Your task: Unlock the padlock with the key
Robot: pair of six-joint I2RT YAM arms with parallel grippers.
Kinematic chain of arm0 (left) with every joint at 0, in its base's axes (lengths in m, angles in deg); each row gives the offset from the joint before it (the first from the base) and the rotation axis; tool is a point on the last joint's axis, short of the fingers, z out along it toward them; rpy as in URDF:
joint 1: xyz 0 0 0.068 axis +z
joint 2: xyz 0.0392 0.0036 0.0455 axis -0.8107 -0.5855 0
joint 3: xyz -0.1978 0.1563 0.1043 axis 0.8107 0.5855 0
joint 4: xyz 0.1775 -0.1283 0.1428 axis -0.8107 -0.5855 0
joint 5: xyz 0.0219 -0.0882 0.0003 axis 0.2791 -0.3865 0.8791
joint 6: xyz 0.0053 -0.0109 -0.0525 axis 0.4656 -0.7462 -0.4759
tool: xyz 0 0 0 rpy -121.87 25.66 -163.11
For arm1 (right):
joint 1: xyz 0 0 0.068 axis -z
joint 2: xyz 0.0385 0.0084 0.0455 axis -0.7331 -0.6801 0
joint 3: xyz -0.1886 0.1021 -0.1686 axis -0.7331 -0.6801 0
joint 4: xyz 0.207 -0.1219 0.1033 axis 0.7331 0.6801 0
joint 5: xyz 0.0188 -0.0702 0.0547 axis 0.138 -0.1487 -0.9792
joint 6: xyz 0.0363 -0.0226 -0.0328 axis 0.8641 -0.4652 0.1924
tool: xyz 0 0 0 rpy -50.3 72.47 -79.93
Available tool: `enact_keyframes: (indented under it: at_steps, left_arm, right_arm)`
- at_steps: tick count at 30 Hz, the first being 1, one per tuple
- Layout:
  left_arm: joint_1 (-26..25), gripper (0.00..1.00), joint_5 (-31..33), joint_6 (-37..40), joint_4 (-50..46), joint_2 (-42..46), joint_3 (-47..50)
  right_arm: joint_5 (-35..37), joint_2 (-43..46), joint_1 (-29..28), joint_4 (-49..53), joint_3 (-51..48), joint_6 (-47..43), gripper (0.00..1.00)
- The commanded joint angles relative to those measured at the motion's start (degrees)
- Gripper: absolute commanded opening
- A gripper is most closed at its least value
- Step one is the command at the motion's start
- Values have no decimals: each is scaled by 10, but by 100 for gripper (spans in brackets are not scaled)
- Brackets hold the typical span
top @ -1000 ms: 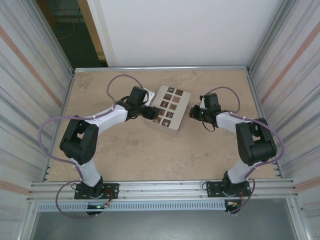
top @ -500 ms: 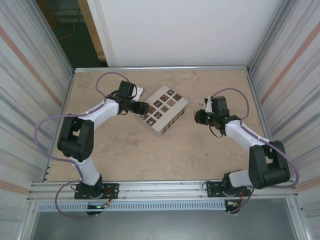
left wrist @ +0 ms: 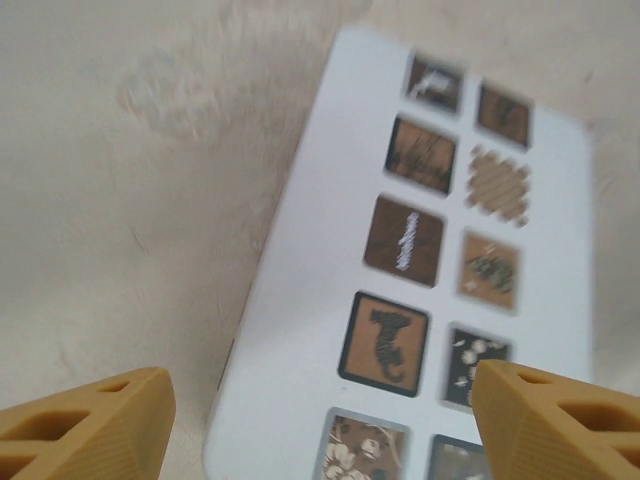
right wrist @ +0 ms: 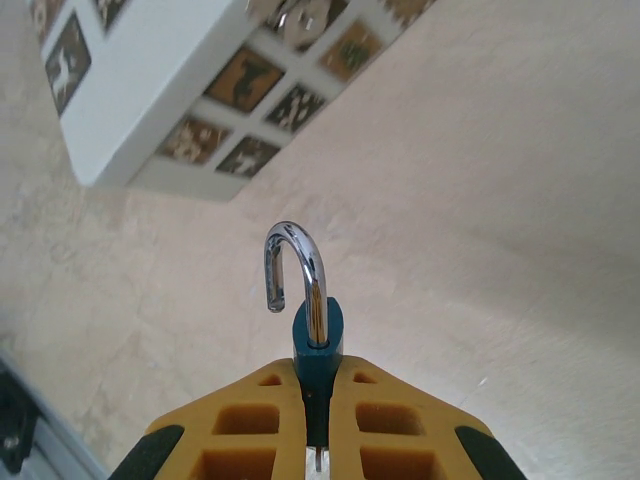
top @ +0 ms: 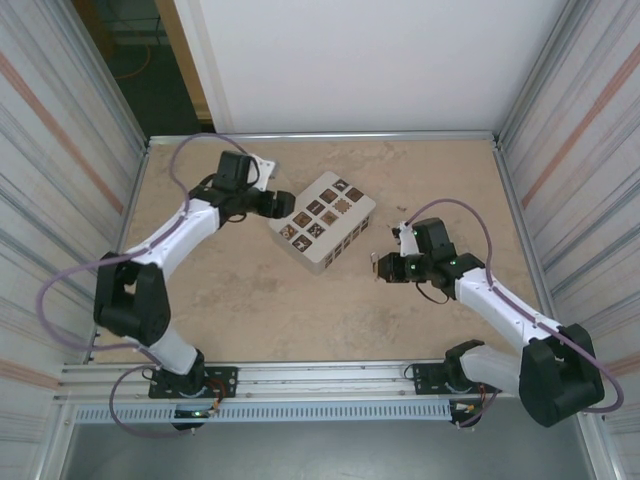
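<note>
My right gripper pinches the padlock by its body, leaving the open shackle clear, while my left gripper hovers spread wide over the tiled box, far left.

A white box faced with patterned brown tiles sits skewed on the beige worktop, a little toward 12 o'clock of centre. The left claw is at the box's 10 o'clock edge. The right claw is apart from the box at its 4 o'clock, with an open padlock at its tip, held by the body.
</note>
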Motion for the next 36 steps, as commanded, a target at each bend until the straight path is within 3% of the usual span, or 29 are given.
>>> enact_keyframes:
  at_steps: [1, 8, 18, 29, 30, 36]
  left_arm:
    - [4, 79, -20, -27, 21, 84, 35]
    - [5, 79, -38, -90, 82, 228, 163]
    - [7, 80, 41, -115, 81, 375, 276]
    - [9, 82, 95, -136, 74, 436, 337]
    - [8, 82, 96, -137, 76, 436, 339]
    - [9, 82, 99, -136, 82, 431, 342]
  right_arm:
    - [-25, 9, -36, 8, -23, 21, 0]
    - [-55, -14, -85, -96, -89, 96, 0]
    - [-90, -85, -90, -157, -115, 115, 0]
    - [-72, -146, -91, -184, -124, 120, 0]
    - [-64, -148, -91, -179, -122, 118, 6]
    - [-41, -146, -91, -159, -114, 113, 20]
